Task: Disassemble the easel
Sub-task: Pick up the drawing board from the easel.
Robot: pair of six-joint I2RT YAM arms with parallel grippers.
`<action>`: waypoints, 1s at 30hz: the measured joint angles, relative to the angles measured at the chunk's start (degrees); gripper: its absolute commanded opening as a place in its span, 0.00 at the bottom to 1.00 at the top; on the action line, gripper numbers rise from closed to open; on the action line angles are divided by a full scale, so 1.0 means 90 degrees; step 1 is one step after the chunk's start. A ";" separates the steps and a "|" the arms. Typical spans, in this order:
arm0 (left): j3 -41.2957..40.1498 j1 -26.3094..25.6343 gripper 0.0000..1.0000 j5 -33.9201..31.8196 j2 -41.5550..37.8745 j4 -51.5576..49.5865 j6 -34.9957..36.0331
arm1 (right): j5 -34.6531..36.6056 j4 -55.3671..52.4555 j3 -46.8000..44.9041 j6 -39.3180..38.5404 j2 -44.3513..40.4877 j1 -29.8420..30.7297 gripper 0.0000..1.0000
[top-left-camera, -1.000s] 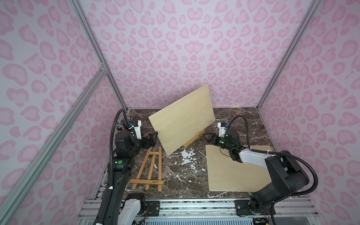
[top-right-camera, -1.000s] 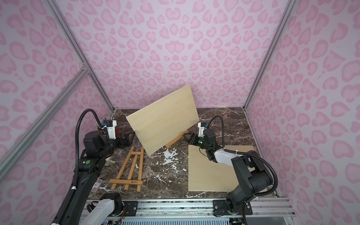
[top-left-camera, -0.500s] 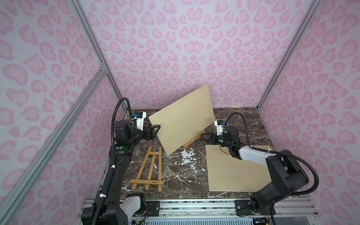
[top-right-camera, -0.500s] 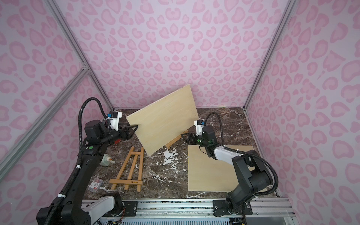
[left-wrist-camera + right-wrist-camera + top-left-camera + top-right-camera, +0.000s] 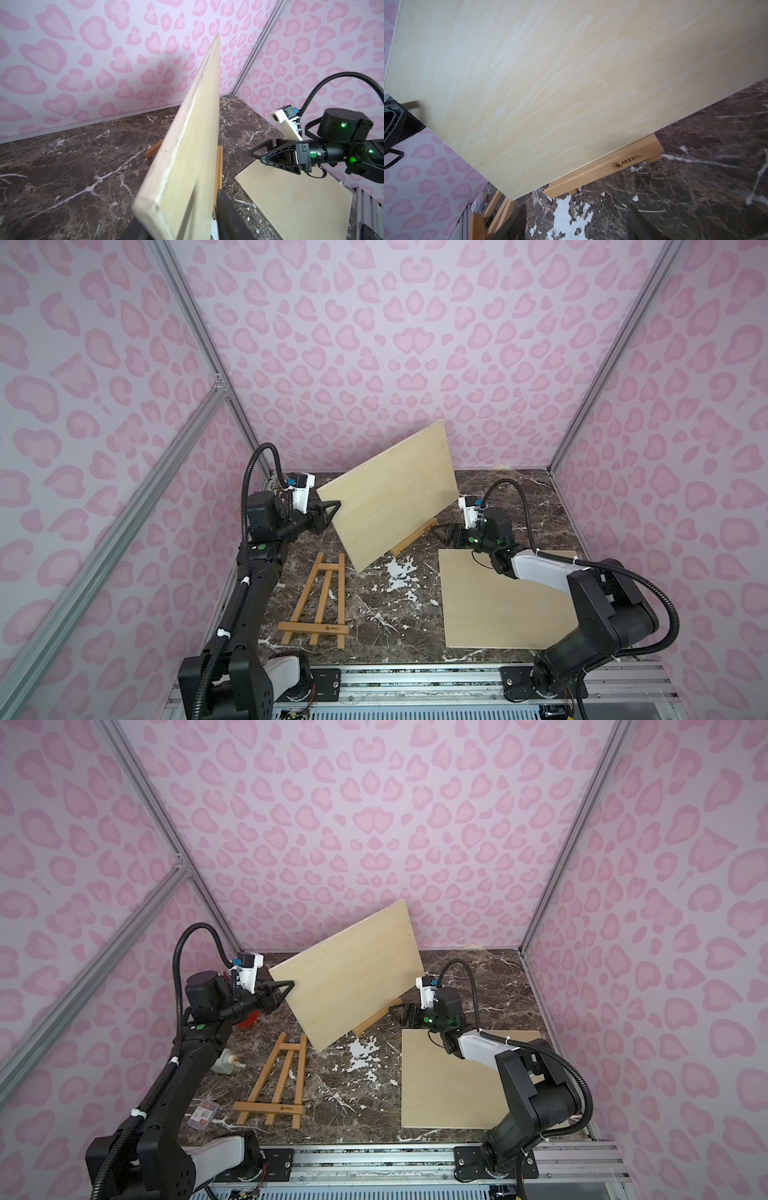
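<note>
A burnt-in brand mark, a small emblem followed by a word that reads roughly "Marie's", stands on the standing easel's ledge [image 5: 604,166]. The lying easel's bottom bar [image 5: 313,628] bears a similar mark, too small to read.

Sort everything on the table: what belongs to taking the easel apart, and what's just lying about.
Job: tilted board, standing easel holding it.
Lying about: flat easel, flat board, white bottle, small clear box.

Both top views look down from high at the near edge over the whole desk [image 5: 386,614]; the wrist views face each other, close to the board [image 5: 187,166] all four share.
</note>
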 measured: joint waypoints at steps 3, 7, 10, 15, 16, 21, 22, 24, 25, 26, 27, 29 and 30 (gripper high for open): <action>0.0000 0.0000 0.38 0.0155 0.0129 0.0175 -0.0078 | -0.0039 0.0000 0.0024 -0.0022 0.0029 -0.0036 0.75; 0.0002 0.0000 0.36 0.0386 0.0311 0.0272 -0.0228 | -0.0078 0.0022 0.0058 -0.0036 0.0044 -0.0066 0.75; -0.0041 0.0000 0.29 0.0488 0.0318 0.0449 -0.0313 | -0.0078 0.0019 0.0061 -0.0039 0.0061 -0.0078 0.76; -0.0119 0.0000 0.24 0.0614 0.0398 0.0712 -0.0500 | -0.0090 0.0061 0.0061 -0.0036 0.0104 -0.0080 0.76; -0.0134 0.0000 0.24 0.0624 0.0410 0.0748 -0.0595 | -0.0102 0.0066 0.0061 -0.0036 0.0109 -0.0083 0.76; -0.0211 0.0000 0.18 0.0661 0.0440 0.0942 -0.0714 | -0.0129 0.0138 0.0061 -0.0034 0.0109 -0.0083 0.76; -0.0221 0.0000 0.17 0.0665 0.0444 0.0969 -0.0724 | -0.0129 0.0155 0.0061 -0.0029 0.0112 -0.0083 0.76; -0.0238 0.0000 0.14 0.0741 0.0459 0.1037 -0.0814 | -0.0146 0.0170 0.0061 -0.0019 0.0114 -0.0087 0.76; -0.0238 0.0000 0.12 0.0811 0.0461 0.1066 -0.0838 | -0.0148 0.0189 0.0061 -0.0019 0.0124 -0.0090 0.76; -0.0238 -0.0002 0.10 0.0935 0.0471 0.1103 -0.0884 | -0.0148 0.0209 0.0061 -0.0017 0.0136 -0.0095 0.76; -0.0238 -0.0015 0.07 0.0967 0.0478 0.1129 -0.0925 | -0.0148 0.0209 0.0061 -0.0012 0.0146 -0.0095 0.76; -0.0238 -0.0044 0.03 0.1005 0.0498 0.1178 -0.0998 | -0.0151 0.0245 0.0061 0.0010 0.0170 -0.0097 0.76; -0.0238 -0.0051 0.02 0.1013 0.0503 0.1190 -0.1020 | -0.0153 0.0255 0.0068 0.0012 0.0182 -0.0104 0.76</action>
